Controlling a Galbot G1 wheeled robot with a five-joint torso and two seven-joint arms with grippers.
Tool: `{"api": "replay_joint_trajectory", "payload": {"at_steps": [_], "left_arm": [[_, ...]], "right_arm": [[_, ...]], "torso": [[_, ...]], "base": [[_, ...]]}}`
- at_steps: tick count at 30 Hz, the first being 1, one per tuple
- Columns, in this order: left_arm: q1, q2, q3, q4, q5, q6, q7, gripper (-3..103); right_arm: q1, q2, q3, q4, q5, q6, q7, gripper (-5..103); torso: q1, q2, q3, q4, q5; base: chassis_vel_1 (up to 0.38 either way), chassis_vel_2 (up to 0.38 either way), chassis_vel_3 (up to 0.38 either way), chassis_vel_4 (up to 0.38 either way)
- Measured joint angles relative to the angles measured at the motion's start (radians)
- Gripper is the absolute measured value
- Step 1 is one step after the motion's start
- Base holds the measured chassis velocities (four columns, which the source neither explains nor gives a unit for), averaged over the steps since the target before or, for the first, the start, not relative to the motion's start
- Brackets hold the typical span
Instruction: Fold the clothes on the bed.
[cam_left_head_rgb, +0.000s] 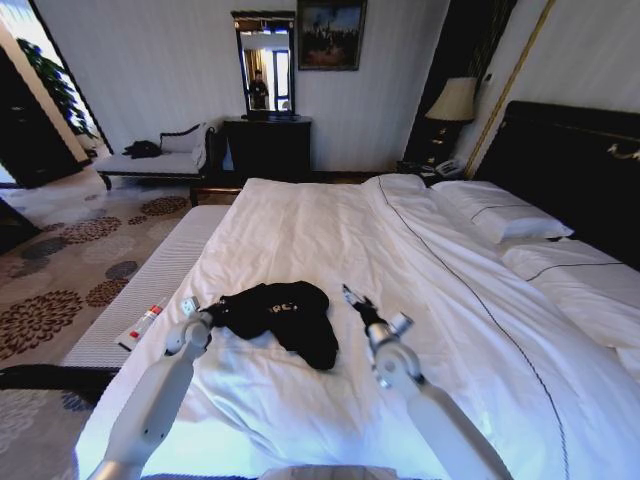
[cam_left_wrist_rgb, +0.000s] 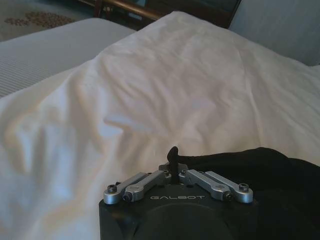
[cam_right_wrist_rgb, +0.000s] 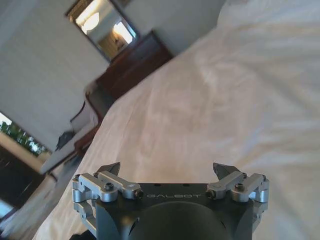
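Fingers of our left gripper are pinched together on a black fold of the T-shirt, a nub of cloth poking up between them in the left wrist view, so we have the garment by its left edge. That shirt lies bunched in a dark heap on the white duvet near the foot of the bed, its small white lettering facing up, and we judge it not yet spread flat, which is likely why one edge is held: a pull from there would draw the crumpled cloth out. Our right gripper hovers just beside the shirt's right side, apart from it, its fingers spread wide with nothing between them, seemingly placed to take the opposite edge. Beyond the shirt lie the pillows under the dark headboard.
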Motion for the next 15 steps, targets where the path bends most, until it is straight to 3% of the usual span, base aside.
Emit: {"api": "replay_joint_trajectory", "payload": {"at_steps": [6,15], "left_arm": [[0.039,0.007,-0.020,-0.038,0.015,-0.008,0.005,1],[0.074,0.018,-0.032,-0.059,0.037,-0.016,0.007,1]], "right_arm": [[0.120,0.021,-0.096,-0.117,0.083,-0.059,-0.020,100],[0.201,0.056,-0.173,-0.228,0.072,-0.082,-0.058,100]], "torso": [[0.000,0.000,0.000,-0.0003,0.0002],[0.000,0.000,0.000,-0.0003,0.0000]], "base": [[0.000,0.000,0.000,0.000],[0.000,0.000,0.000,0.000]]}}
